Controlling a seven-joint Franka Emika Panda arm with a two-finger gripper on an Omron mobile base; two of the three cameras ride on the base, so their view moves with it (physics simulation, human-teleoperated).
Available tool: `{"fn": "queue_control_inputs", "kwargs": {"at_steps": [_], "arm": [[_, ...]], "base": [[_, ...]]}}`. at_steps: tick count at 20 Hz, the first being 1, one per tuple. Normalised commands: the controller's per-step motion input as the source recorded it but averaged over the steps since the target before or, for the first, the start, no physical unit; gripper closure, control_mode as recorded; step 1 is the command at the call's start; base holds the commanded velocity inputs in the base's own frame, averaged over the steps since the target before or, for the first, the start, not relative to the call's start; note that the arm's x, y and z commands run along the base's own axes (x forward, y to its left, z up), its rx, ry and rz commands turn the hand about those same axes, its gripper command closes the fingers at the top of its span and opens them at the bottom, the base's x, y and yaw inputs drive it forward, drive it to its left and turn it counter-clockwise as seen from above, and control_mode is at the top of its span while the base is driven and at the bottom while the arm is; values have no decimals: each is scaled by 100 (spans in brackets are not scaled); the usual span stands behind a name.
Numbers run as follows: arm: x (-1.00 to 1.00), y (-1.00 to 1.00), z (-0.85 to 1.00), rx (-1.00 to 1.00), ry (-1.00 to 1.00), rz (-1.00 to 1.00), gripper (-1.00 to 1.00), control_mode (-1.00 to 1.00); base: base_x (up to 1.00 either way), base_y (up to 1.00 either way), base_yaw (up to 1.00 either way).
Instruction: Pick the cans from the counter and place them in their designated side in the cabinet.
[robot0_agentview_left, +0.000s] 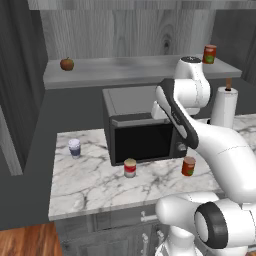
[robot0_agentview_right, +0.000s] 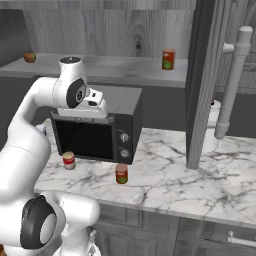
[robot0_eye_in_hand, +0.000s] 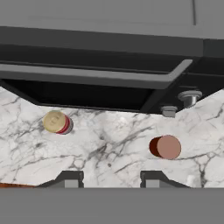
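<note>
Two cans (robot0_eye_in_hand: 165, 147) below open claw (robot0_eye_in_hand: 111, 179)

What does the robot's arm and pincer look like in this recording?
The arm is glossy white with rounded, bulbous link shells and dark grey to black joint bands and caps. No cables are visible on it. In the hand view the pincer ends in two small, dark grey, blocky fingertips.

Your arm (robot0_agentview_left: 220, 150) is glossy white, built of rounded, bulging links, with dark grey rings at the joints and a dark stripe along one link above the microwave (robot0_agentview_left: 142, 131). Fingertips (robot0_eye_in_hand: 70, 178) are small and dark.
</note>
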Motion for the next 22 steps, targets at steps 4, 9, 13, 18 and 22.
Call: {"fn": "queue_control_inputs", "kwargs": {"at_steps": [4, 9, 13, 18, 22], "arm": [[-7, 0, -10, 0, -2, -2, -100, -100], [-13, -9, -25, 0, -2, -4, -100, -100], [-4, -22, -30, 0, 0, -2, -100, -100], [-3, -20, -30, 0, 0, -1, -100, -100], [0, -20, -28, 0, -3, -1, -100, -100]], "base": [[0, 0, 0], [0, 0, 0], [0, 0, 0], [0, 0, 0], [0, 0, 0]]}}
